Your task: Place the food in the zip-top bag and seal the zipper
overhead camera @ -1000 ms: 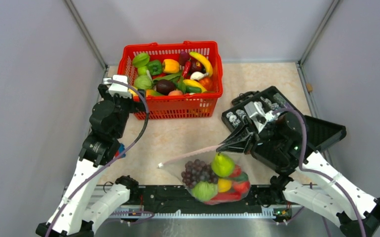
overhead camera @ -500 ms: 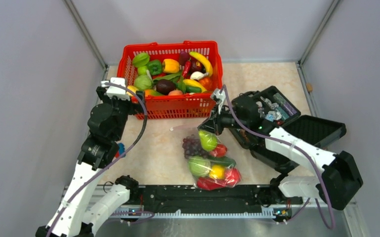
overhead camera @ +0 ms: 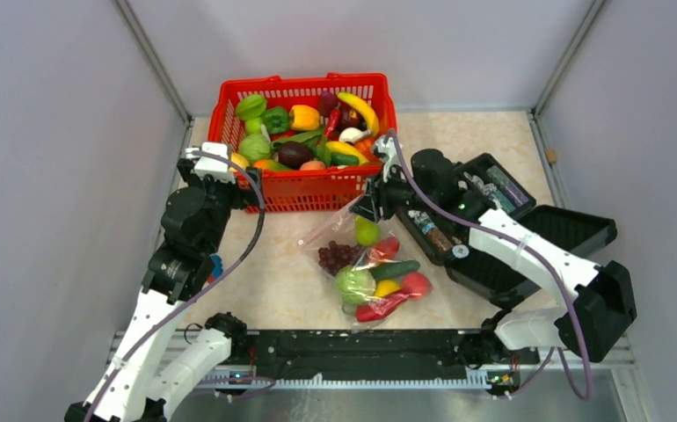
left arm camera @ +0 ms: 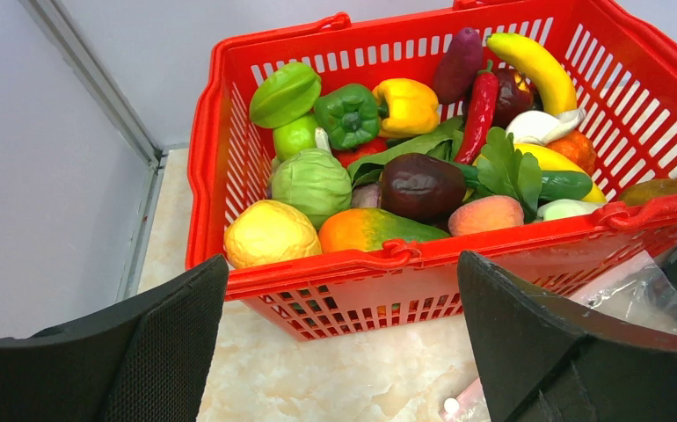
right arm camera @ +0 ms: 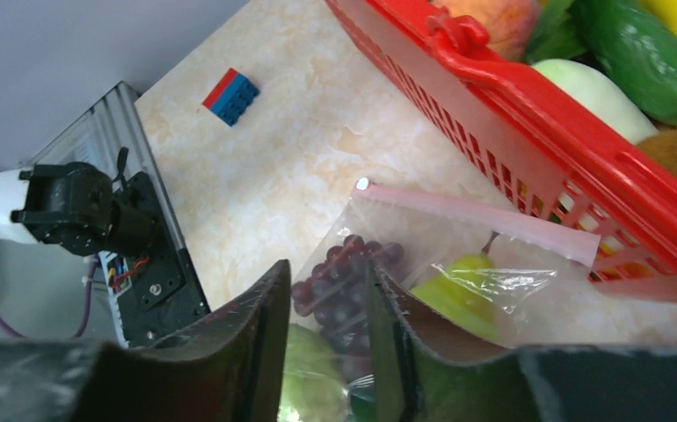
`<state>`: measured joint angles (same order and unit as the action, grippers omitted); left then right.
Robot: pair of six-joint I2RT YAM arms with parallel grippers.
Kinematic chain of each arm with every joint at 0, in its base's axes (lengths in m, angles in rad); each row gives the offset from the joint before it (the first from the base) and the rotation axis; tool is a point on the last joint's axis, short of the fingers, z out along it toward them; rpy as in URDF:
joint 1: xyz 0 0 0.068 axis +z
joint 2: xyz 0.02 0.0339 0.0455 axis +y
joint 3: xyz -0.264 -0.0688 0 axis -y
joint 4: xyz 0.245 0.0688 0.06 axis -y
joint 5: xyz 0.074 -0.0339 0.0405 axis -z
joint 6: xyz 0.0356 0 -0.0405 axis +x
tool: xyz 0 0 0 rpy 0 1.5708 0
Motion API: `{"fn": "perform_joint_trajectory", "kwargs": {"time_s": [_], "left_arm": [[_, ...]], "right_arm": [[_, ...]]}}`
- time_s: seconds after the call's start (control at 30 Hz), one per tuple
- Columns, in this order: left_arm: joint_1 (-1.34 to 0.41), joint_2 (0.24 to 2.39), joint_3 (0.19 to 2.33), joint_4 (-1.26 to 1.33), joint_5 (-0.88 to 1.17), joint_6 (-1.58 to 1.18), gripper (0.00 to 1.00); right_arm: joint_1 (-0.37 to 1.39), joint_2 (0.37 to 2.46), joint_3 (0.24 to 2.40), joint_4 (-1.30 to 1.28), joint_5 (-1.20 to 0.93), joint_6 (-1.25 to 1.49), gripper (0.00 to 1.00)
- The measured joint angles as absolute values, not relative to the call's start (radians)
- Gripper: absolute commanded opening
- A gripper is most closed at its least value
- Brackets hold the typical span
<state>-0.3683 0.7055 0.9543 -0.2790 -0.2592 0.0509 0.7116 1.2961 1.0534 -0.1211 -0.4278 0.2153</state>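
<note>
- The food is in: grapes [overhead camera: 337, 256], pear [overhead camera: 367, 231], cabbage [overhead camera: 353, 284], lemon [overhead camera: 386, 287], cucumber [overhead camera: 396, 269], tomato [overhead camera: 416, 283] and chili [overhead camera: 379, 308] all lie inside the zip-top bag [overhead camera: 317, 242]. The bag rests flat on the table [overhead camera: 265, 281], just near of the red basket [overhead camera: 317, 190] and left of the black case [overhead camera: 528, 237].
- What remains, as I judge it, is the seal. The zipper [right arm camera: 480, 218] runs along the bag's far edge, facing the basket. The pictures do not show whether it is pressed closed.
- Your right gripper [right arm camera: 326, 272] hangs over the bag's far right corner with its jaws only narrowly apart. You see grapes through the gap, but I cannot tell whether any film is pinched.
- Your left gripper [left arm camera: 344, 316] is spread wide and holds nothing. It sits at the basket's near left corner, well apart from the bag.
- Bring the left one over to pin the strip's left end so the bag cannot slide.
- Close the right jaws on the pink strip itself, not on loose film below it.
- Draw along the strip in one steady pass and keep clear of the basket wall.
- The pear sits close under the strip, so nudge it nearward if it props the mouth open.
</note>
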Motion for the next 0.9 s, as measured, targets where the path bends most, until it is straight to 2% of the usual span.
{"fn": "perform_joint_trajectory", "kwargs": {"time_s": [0.1, 0.27, 0.5, 0.53, 0.57, 0.6, 0.77, 0.9], "left_arm": [[-0.368, 0.717, 0.954, -0.279, -0.253, 0.051, 0.99], [-0.368, 0.718, 0.953, -0.279, -0.23, 0.049, 0.99], [-0.368, 0.725, 0.947, -0.278, -0.15, 0.023, 0.99], [-0.368, 0.725, 0.944, -0.278, -0.135, 0.022, 0.99], [-0.368, 0.725, 0.942, -0.278, -0.117, 0.02, 0.99], [-0.368, 0.725, 0.94, -0.278, -0.104, 0.017, 0.99], [-0.368, 0.726, 0.938, -0.28, -0.016, -0.009, 0.99], [-0.368, 0.737, 0.937, -0.28, 0.052, -0.025, 0.99]], "right_arm": [[0.712, 1.271, 1.071, -0.179, -0.359, 0.195, 0.56], [0.712, 1.12, 1.034, -0.254, -0.275, 0.179, 0.57], [0.712, 0.887, 0.772, -0.324, -0.271, 0.345, 0.62], [0.712, 0.862, 0.723, -0.334, -0.291, 0.383, 0.63], [0.711, 0.833, 0.677, -0.346, -0.318, 0.419, 0.71], [0.711, 0.803, 0.639, -0.359, -0.351, 0.448, 0.72], [0.712, 0.645, 0.533, -0.368, -0.56, 0.543, 0.75], [0.712, 0.643, 0.53, -0.372, -0.661, 0.543, 0.75]]}}
